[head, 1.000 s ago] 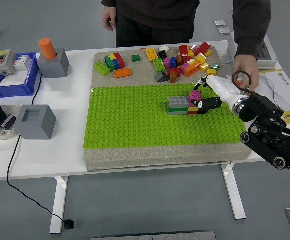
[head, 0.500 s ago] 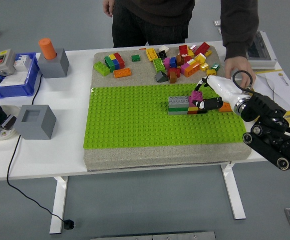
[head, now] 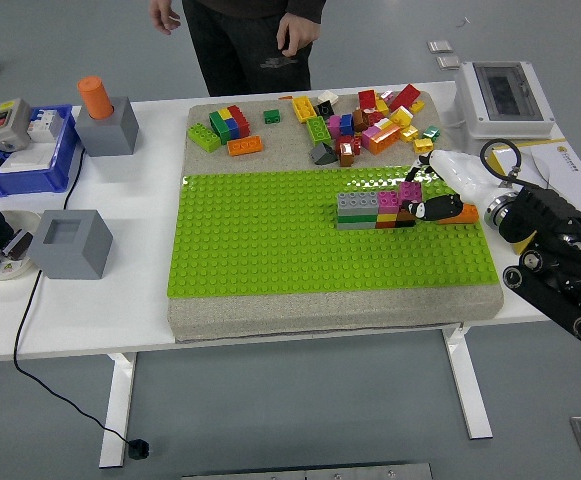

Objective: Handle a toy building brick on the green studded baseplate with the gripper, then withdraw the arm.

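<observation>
The near part of the green baseplate (head: pixel 270 240) is bare, and it lies on a grey mat on the white table (head: pixel 90 310). The right arm (head: pixel 555 260) comes in from the right edge, low, beside the near right corner of the plate.

Further in, the right hand (head: pixel 435 200) reaches to the left over the right side of the plate. Its white palm lies behind and its dark fingers (head: pixel 425 209) point left, toward a small row of bricks. The fingers look curled close around the magenta brick (head: pixel 409 192), but it is too small to tell if they truly clamp it or only touch it. An orange brick (head: pixel 460 213) lies flat just under the hand, on the plate.

The magenta brick sits at the right end of the brick row (head: pixel 375 211), which has a grey brick (head: pixel 357 203) on top at its left. The long axis of this row runs left to right, in line with the hand. So the brick lies directly left of the wrist, and a withdrawal would probably go straight to the right, away from the row. No left arm shows, so only the right one is near.

At the far edge of the mat lies a pile of loose bricks (head: pixel 360 120). Beyond the table a person (head: pixel 240 40) stands, hands at the sides, touching nothing.
</observation>
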